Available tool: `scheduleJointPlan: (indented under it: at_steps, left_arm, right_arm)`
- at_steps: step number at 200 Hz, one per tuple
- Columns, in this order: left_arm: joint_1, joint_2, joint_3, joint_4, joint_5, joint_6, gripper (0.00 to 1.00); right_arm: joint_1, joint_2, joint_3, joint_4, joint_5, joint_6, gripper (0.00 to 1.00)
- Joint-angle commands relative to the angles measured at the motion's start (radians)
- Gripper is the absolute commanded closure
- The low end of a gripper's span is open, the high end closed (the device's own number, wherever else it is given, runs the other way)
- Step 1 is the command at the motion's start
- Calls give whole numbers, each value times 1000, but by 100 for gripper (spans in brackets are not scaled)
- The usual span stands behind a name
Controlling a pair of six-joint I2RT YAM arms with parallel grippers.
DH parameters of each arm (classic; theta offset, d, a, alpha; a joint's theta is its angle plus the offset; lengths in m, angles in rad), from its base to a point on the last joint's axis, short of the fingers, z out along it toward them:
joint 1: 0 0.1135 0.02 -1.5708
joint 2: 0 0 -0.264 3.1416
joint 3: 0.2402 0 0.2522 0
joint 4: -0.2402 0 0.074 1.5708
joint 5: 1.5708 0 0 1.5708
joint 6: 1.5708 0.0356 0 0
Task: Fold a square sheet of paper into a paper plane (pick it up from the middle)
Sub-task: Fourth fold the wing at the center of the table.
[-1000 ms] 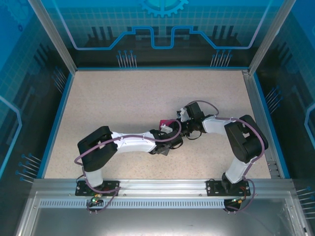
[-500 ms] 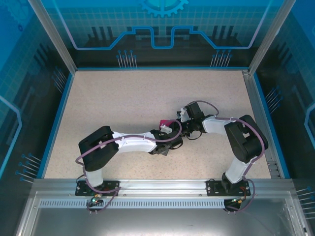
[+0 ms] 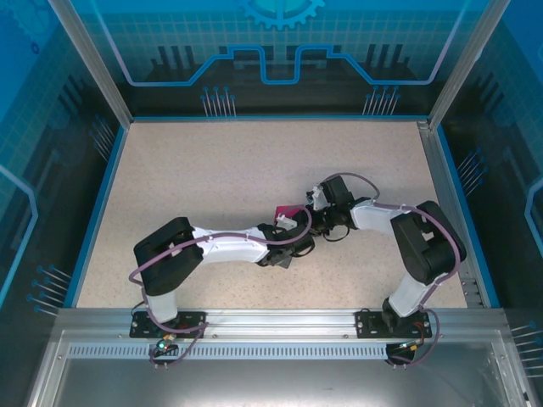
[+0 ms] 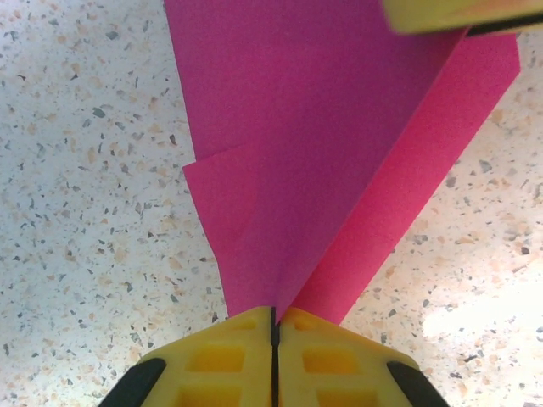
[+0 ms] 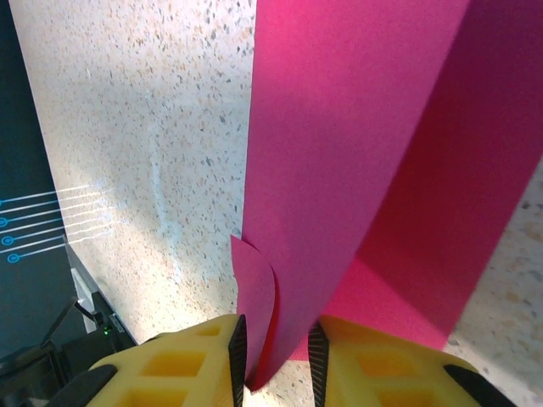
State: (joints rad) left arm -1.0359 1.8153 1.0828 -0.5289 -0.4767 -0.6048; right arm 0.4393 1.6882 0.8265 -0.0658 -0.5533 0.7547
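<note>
Left wrist view, nearest the lens: left gripper (image 4: 273,318), yellow pads pressed flat together, no gap along the seam, pinching the narrow end of the paper plane (image 4: 322,153). From that pinch, widens toward the far edge in magenta-pink layers: a paler flap on the left, one diagonal crease rising to the right, a brighter strip along the right side. Speckled table (image 4: 76,170) beneath on both sides; contact with it not clear. At the far top right corner, a second yellow finger (image 4: 441,13) overlapping the paper's far end. Right wrist view, nearest the lens: right gripper (image 5: 276,348), pads standing slightly apart, folded tip lying loosely in the gap, table showing between it and the right pad, so not gripping the paper there; small curled flap just beside the left pad. Farther out, runs away as a tall pink band, darker folded side on the right, shadow falling on the table. Top external view, near to far: bases at the near edge, left arm (image 3: 229,246) and right arm (image 3: 416,237) bent inward, wrists meeting near mid-table; between them a small pink patch, mostly covered by the left wrist. Beyond, speckled surface up to the blue-lit back wall (image 3: 280,59).
</note>
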Motion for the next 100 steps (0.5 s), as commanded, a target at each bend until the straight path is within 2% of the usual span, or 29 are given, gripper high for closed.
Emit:
scheduleJointPlan:
  at_steps: [1, 54, 100]
  left_arm:
    - [34, -68, -60, 70, 82, -27, 91]
    - [160, -215, -232, 304, 360, -10, 92]
    - [298, -272, -366, 489, 593, -38, 92]
  right_arm:
    - [-34, -78, -8, -47, 20, -30, 69]
    - [-80, -152, -30, -90, 11, -80, 65]
    - [-31, -126, -38, -16, -43, -64, 64]
